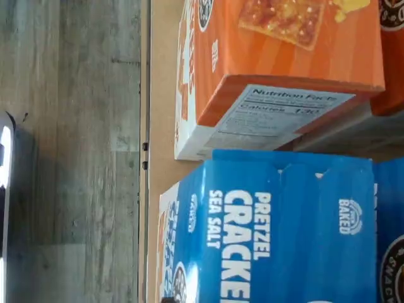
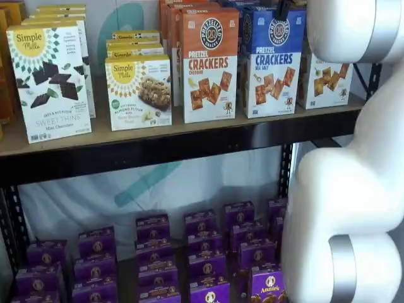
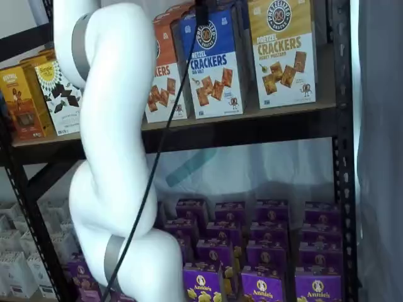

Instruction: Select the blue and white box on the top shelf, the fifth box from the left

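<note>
The blue and white box (image 2: 273, 63) stands upright on the top shelf (image 2: 177, 148), between an orange Cheddar box (image 2: 210, 63) and a yellow-topped cracker box (image 3: 281, 53). It shows in both shelf views (image 3: 213, 66). The wrist view shows its blue top and "PRETZEL CRACKERS SEA SALT" print close up (image 1: 271, 233), with the orange box (image 1: 284, 50) beside it. Only a dark part of my gripper (image 3: 201, 9) hangs from the view's top edge over the blue box's top, with a black cable beside it. No gap between the fingers can be made out.
Simple Mills boxes (image 2: 50, 79) stand further left on the top shelf. Purple Annie's boxes (image 2: 202, 243) fill the lower shelf. My white arm (image 3: 116, 151) stands in front of the shelves. A black upright (image 3: 343, 151) borders the right side.
</note>
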